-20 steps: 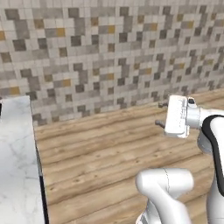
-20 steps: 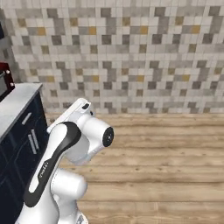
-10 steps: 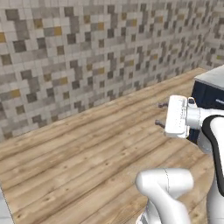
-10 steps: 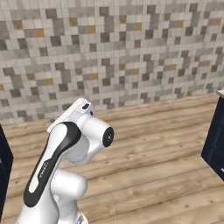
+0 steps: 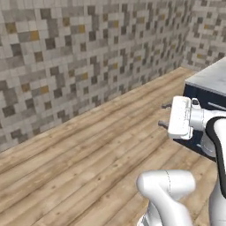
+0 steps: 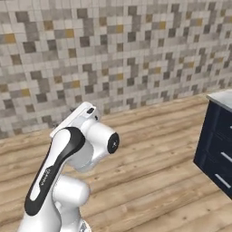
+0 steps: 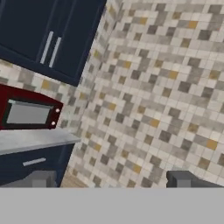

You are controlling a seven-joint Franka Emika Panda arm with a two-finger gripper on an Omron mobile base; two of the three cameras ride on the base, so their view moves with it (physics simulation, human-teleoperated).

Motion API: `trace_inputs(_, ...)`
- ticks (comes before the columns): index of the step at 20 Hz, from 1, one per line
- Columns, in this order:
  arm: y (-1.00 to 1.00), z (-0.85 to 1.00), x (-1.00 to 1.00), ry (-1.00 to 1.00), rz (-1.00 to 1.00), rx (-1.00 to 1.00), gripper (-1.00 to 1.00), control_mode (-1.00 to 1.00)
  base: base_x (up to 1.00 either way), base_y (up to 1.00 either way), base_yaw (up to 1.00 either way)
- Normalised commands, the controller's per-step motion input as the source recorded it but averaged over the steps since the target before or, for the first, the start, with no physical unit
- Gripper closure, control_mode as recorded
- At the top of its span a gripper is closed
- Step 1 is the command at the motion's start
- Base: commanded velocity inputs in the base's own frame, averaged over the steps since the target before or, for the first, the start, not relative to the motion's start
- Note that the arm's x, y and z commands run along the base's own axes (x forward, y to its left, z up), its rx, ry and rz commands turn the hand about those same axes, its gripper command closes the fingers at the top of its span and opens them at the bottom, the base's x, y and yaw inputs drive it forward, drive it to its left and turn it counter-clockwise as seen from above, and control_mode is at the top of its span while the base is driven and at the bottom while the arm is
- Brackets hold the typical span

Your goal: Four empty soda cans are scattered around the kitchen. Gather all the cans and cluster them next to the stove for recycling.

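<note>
Hand view catches a dark red microwave (image 7: 28,113) on a grey counter (image 7: 35,139) under navy wall cabinets (image 7: 48,35), far left; the base views give wood plank floor (image 5: 88,150), mosaic tile wall (image 6: 113,54) and a navy cabinet (image 6: 217,145) at right. Gripper (image 5: 164,115) spread wide, holding nothing, above bare floor; I can't spot any cans or the stove
</note>
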Motion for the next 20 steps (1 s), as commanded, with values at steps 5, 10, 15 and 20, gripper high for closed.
trace_inputs(5,0.00,0.00,0.00,0.00,0.00,0.00,-1.00,1.00,0.95,-0.07,-0.17)
trace_inputs(10,0.00,0.00,0.00,0.00,0.00,0.00,-1.00,1.00,0.21,-0.48,-0.21)
trace_inputs(15,0.00,0.00,0.00,0.00,0.00,0.00,-1.00,1.00,0.22,-0.47,-0.30)
trace_inputs(20,0.00,0.00,0.00,0.00,0.00,0.00,-1.00,1.00,0.30,-0.50,-0.28)
